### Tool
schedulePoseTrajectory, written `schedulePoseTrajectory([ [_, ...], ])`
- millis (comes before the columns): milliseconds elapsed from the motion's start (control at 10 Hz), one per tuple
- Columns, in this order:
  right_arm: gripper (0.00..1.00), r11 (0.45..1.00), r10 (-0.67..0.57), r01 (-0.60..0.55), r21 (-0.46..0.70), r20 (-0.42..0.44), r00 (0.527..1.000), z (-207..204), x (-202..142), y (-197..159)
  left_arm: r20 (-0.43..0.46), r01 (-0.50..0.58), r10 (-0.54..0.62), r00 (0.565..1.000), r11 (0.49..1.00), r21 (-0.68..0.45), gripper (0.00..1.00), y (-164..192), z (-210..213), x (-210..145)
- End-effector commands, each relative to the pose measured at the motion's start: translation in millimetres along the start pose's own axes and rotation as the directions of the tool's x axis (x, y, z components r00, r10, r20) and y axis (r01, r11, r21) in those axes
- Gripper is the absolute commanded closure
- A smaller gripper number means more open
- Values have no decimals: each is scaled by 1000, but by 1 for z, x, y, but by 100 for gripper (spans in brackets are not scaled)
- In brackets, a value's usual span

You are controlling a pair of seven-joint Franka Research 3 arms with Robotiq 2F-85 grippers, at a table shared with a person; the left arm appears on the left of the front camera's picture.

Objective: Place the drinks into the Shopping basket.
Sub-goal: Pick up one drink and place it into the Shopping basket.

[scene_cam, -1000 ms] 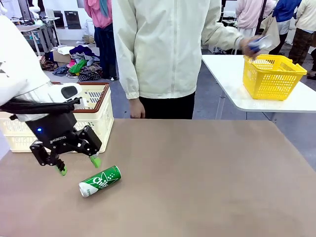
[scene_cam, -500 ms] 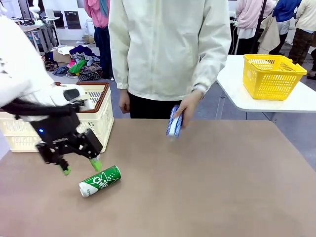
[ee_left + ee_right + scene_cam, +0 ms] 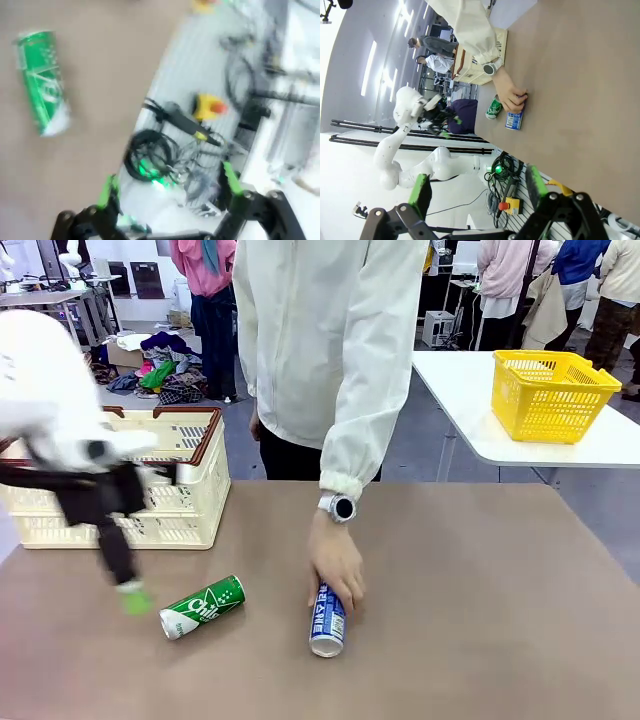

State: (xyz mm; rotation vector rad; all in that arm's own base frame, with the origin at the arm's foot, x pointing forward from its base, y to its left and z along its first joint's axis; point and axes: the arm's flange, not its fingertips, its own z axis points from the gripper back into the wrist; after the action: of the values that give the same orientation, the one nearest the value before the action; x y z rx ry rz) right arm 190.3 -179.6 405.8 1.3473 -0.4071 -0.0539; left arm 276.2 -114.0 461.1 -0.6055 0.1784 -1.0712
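At my far left the Shopping basket [image 3: 190, 510] stands at the table's back edge. In front of it my left gripper [image 3: 168, 186] hangs blurred, fingers spread with nothing between them. The green can [image 3: 202, 607] lies on its side just to its right, not touching it. Further right the blue can [image 3: 327, 619] lies flat, with the person's hand [image 3: 336, 565] resting on it. My right gripper [image 3: 477, 187] is spread wide too, well apart from both cans. Past the brown table [image 3: 480, 580], a yellow basket [image 3: 550, 395] sits on a white table [image 3: 470, 420].
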Motion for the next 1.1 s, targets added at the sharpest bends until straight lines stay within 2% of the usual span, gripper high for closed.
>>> schedulePoseTrajectory([
  [0,0,1000,-3,3,12,13,1000,0,3,6,180,26,-22,983,999,-22,0,-54,110,-113],
  [100,0,1000,-3,3,12,13,1000,0,3,6,324,-1,10,946,1000,-27,0,-64,164,-170],
  [200,0,1000,-3,3,12,13,1000,0,3,6,472,-75,104,876,994,-79,0,-63,204,-231],
  [300,0,1000,-3,3,12,13,1000,0,3,6,571,-107,144,808,989,-99,0,-59,217,-271],
  [400,0,1000,-3,3,12,13,1000,0,3,6,628,-148,204,751,979,-141,0,-50,214,-293],
  [500,0,1000,-3,3,12,13,1000,0,3,6,648,-174,245,721,969,-172,0,-42,206,-303],
  [700,0,1000,-3,3,12,13,1000,0,3,6,687,-183,255,680,967,-177,0,-38,197,-301],
  [900,0,1000,-3,3,12,13,1000,0,3,6,707,-234,269,653,961,-150,0,-52,189,-272],
  [1000,0,1000,-3,3,12,13,1000,0,3,6,705,-278,285,649,952,-129,0,-65,176,-238],
])
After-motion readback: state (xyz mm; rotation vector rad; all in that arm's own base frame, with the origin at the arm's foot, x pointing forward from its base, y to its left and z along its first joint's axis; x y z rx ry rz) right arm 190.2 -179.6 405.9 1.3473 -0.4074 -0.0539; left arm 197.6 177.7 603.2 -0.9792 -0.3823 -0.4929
